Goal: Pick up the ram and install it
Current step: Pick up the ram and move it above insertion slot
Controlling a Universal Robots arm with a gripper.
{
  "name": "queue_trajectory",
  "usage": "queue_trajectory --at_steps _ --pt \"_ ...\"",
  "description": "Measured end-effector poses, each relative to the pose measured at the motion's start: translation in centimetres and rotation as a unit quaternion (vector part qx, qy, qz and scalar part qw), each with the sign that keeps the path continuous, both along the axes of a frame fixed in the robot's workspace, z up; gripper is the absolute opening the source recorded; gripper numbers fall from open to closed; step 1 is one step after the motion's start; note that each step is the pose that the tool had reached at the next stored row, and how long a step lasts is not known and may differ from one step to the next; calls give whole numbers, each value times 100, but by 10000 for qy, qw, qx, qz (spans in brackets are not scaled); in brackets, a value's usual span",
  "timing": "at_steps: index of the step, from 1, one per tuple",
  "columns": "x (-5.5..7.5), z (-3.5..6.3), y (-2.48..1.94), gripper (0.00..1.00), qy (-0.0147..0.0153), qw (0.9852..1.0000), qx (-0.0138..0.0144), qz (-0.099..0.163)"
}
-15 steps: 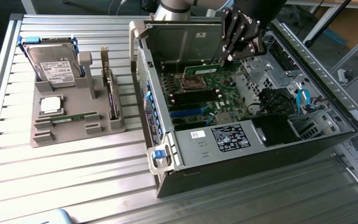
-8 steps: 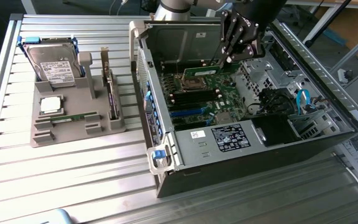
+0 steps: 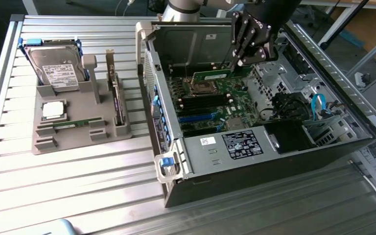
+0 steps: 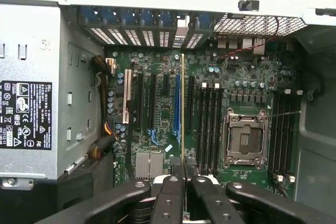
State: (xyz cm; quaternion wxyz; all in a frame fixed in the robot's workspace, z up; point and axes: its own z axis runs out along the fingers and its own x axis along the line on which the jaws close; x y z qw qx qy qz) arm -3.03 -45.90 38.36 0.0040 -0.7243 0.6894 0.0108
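**Open case (image 3: 273,161) on a slatted metal worktop (image 3: 77,186), exterior and wrist views.** The tool (image 3: 242,62) is clenched on the ram (image 3: 222,75), a green stick gripped at its upper edge with its long side level. The ram hangs inside the case over the motherboard (image 3: 234,105), just beside the processor socket (image 3: 207,88).

In the wrist view the tool (image 4: 184,171) holds the ram (image 4: 182,108) edge-on, so it appears as a thin line. This line runs between the blue slot (image 4: 176,103) and the bank of black slots (image 4: 205,124). Whether the ram touches the board cannot be told. The socket (image 4: 245,139) lies beyond the black slots.

At the exterior view's left, well apart from the case, a grey holder (image 3: 44,144) carries four parts:
- a hard drive (image 3: 57,68)
- a silver processor (image 3: 53,110)
- a spare stick (image 3: 77,122) standing on its long edge
- an upright card (image 3: 116,100)
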Motion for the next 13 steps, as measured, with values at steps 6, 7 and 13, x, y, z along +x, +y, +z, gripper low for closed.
queue_trajectory --at_steps 6,7,13 --pt "0 -6 82 12 1 10000 -2 0" --pt "0 -6 94 12 1 10000 -2 0" --pt "0 -7 98 12 1 10000 -2 0"
